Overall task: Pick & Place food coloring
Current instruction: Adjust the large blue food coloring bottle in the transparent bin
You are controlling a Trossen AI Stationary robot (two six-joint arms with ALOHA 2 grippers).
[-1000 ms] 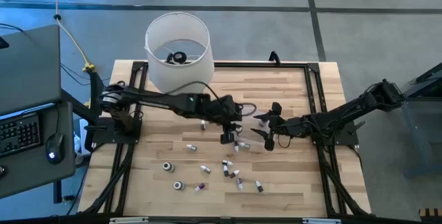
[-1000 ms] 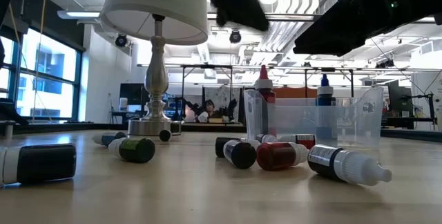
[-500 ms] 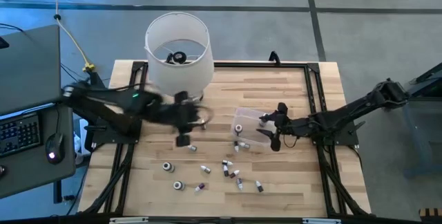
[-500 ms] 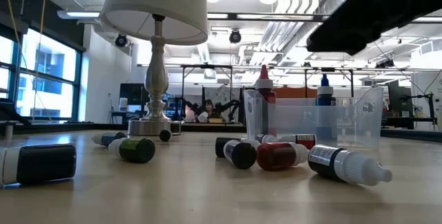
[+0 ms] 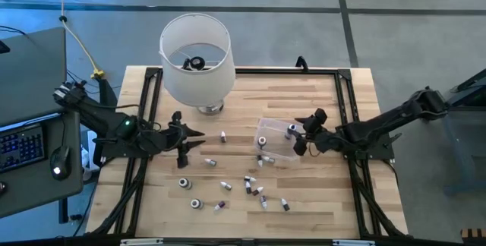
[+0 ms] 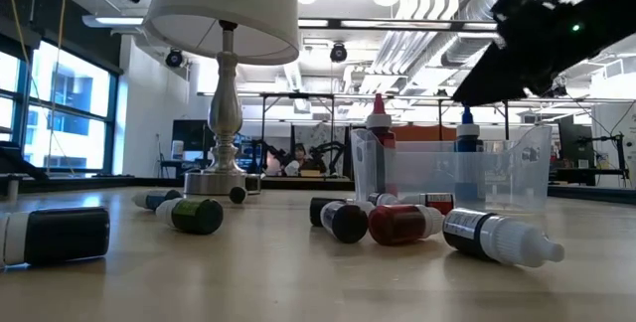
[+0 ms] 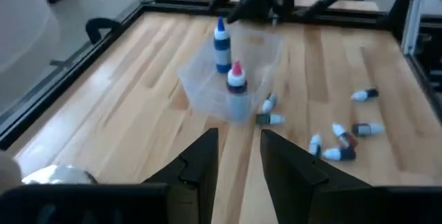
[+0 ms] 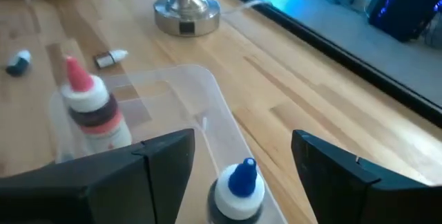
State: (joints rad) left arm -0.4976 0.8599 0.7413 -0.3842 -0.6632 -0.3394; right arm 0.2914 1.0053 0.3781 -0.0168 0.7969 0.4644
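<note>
The clear tub sits near the middle of the wooden tabletop. Two little bottles stand up inside it. One has a red cap and one has a blue cap.

The right end effector hangs over the tub, by the side nearest its own arm. Its two fingers are wide apart and nothing is between them. The blue-capped bottle is right under the gap.

The left end effector is on the left side of the tabletop, well apart from the tub and near the lamp. Its two fingers are a little apart with a small gap, and they hold nothing.

More little bottles lie on their sides on the tabletop in front of the tub. Some are dark with white caps, some look red. Two round ones lie farther left. One small bottle lies between the lamp and the tub.

The white lamp stands at the back of the tabletop. A keyboard and mouse sit off to the left side.
</note>
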